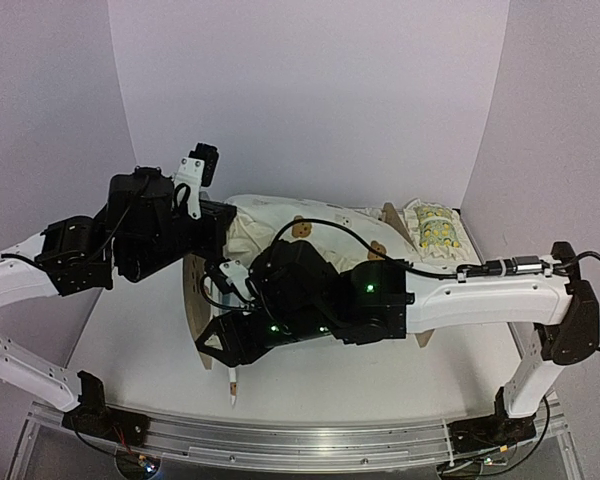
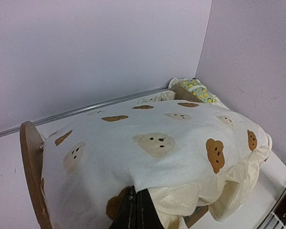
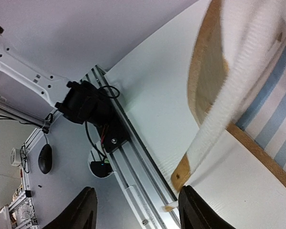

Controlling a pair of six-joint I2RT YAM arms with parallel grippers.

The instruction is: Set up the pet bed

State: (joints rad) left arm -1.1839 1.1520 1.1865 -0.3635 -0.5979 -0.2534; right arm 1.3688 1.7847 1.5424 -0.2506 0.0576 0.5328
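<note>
The pet bed shows its near arched wooden end board (image 1: 193,300) (image 2: 31,162) (image 3: 205,71) and its blue-and-white striped base (image 3: 276,109). A cream bear-print blanket (image 1: 270,220) (image 2: 152,143) lies draped over it. My left gripper (image 1: 225,222) (image 2: 137,202) is shut on the blanket's near edge. My right gripper (image 1: 210,345) (image 3: 138,212) reaches across the bed to its left end. Its jaws stand open with a bit of fabric between them. A white fabric strip (image 3: 229,109) (image 1: 232,385) hangs past the end board. The lemon-print pillow (image 1: 435,232) (image 2: 198,89) lies beyond the far end board (image 1: 392,218).
An aluminium rail (image 1: 300,440) (image 3: 133,157) runs along the table's near edge, just past my right fingers. The left arm's black base mount (image 3: 86,105) sits on it. White walls close the table at the back and sides.
</note>
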